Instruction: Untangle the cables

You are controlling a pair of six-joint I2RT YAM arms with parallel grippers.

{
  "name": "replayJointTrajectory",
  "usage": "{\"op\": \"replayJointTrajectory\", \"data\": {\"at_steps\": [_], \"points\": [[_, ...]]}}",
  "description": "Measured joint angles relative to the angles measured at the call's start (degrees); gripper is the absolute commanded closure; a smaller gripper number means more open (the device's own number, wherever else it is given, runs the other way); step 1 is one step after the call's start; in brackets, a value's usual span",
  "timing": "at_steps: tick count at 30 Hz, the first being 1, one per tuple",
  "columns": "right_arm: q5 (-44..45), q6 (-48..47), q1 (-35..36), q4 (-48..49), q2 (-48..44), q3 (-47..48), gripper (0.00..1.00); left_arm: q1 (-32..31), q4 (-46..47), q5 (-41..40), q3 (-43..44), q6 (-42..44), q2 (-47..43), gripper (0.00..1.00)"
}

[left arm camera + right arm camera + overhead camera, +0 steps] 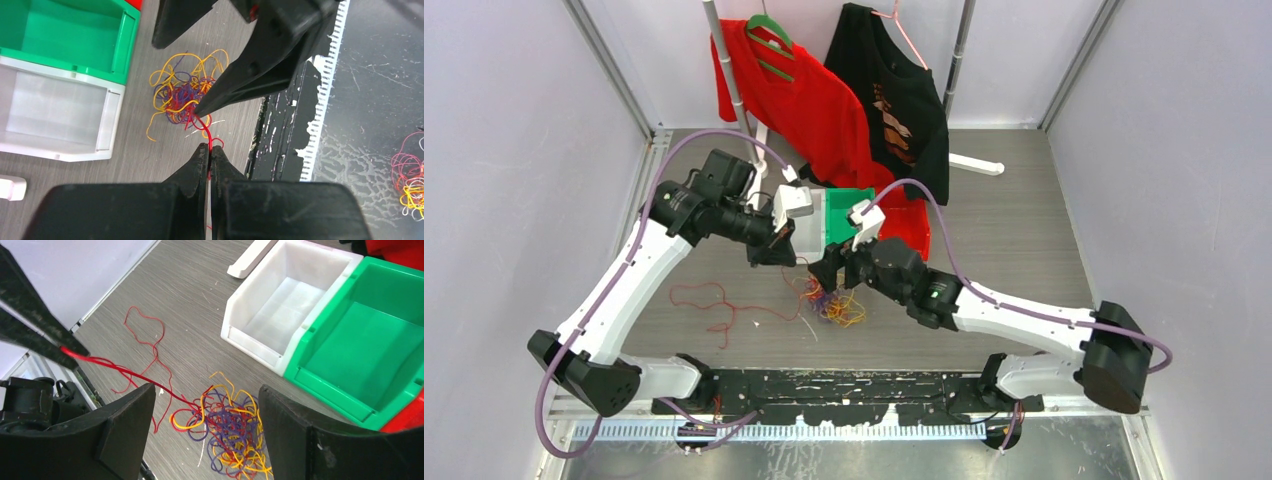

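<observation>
The cables form a knot of red, yellow-orange and purple strands on the table, also seen as a tangle in the left wrist view and a tangle in the right wrist view. My left gripper is shut on a red strand that runs taut out of the knot. My right gripper is open just above the knot, one finger on each side, holding nothing. In the top view the left gripper and right gripper almost meet. One red cable lies apart to the left.
A white bin, a green bin and a red bin stand just behind the grippers. Red and black shirts hang on a rack at the back. More red and yellow strands show beyond the table's near edge.
</observation>
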Motion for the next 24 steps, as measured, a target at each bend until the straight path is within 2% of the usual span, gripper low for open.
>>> {"op": "replayJointTrajectory", "data": {"at_steps": [11, 15, 24], "points": [[-0.42, 0.50, 1.16, 11.04, 11.74, 2.80, 0.26, -1.53, -0.81, 0.07, 3.76, -2.75, 0.00, 1.00], [-0.26, 0.68, 1.53, 14.01, 15.78, 3.65, 0.32, -1.49, -1.92, 0.02, 6.29, -3.58, 0.00, 1.00], [5.99, 2.10, 1.81, 20.26, 20.15, 0.55, 0.39, -1.62, -6.45, 2.49, 14.32, -4.68, 0.04, 1.00]]}}
